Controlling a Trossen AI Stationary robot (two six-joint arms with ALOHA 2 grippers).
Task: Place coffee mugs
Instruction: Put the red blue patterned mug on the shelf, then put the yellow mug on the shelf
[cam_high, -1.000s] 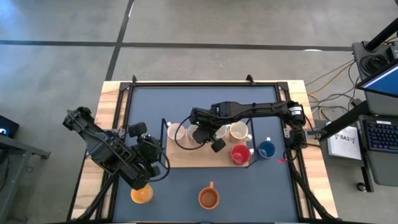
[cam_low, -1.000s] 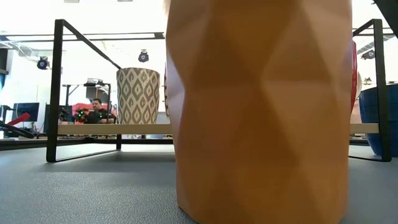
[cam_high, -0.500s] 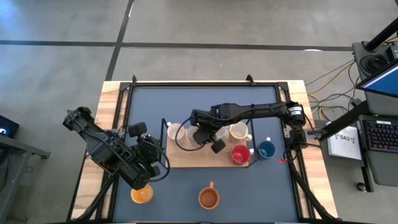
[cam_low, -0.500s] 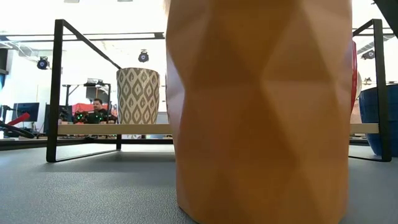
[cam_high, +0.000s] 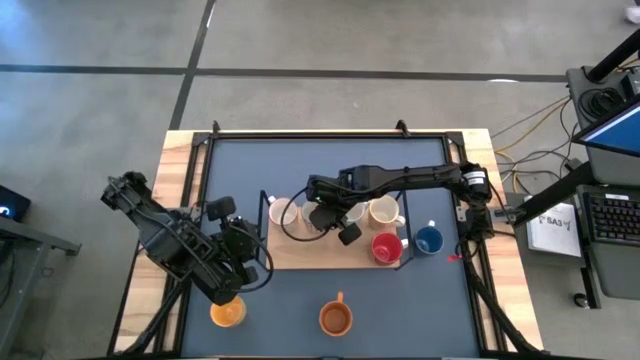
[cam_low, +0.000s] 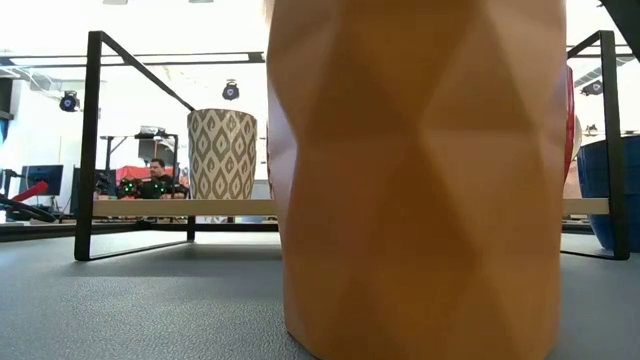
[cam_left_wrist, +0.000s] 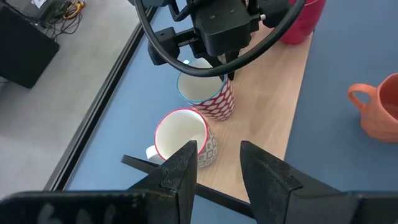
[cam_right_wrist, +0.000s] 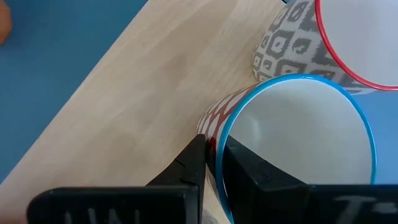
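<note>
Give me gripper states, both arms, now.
Left gripper: open, empty, hovering off the wooden board.
Right gripper: shut on the red-patterned mug, pinching its rim.

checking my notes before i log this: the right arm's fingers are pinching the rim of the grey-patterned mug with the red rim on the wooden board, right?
Not quite. The right gripper is pinching the rim of the red-patterned mug with the blue rim, not the grey-patterned mug with the red rim beside it. Both stand on the wooden board. The right wrist view shows it.

Overhead camera; table-level camera close behind orange mug (cam_low: 420, 180).
</note>
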